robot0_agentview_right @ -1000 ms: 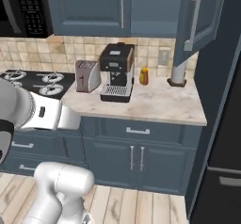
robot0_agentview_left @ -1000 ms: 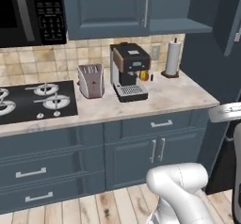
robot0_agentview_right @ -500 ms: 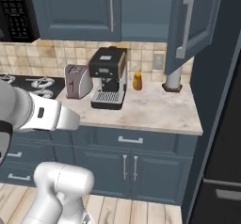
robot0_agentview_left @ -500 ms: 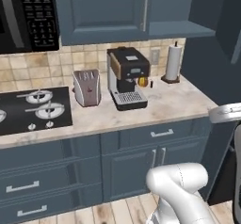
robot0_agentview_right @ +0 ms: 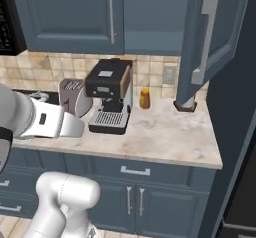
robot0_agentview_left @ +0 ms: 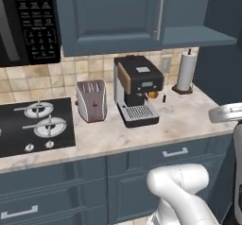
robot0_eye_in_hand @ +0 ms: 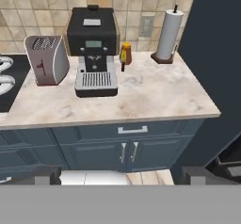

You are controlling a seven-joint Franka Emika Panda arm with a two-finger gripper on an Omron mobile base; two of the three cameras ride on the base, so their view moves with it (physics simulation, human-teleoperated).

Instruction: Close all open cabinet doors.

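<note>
Closer now, base faces matte panelled open cabinet door (robot0_agentview_right: 212, 37) over marbled counter (robot0_agentview_right: 165, 137); fingers' state unclear

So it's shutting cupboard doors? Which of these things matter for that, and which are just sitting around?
Part of the job:
- open upper cabinet door, swung out above the counter's right end
- closed upper cabinet door, beside it
- lower cabinet doors, shut

Just sitting there:
- coffee machine
- toaster
- paper towel roll
- small amber bottle
- stovetop
- microwave
</note>
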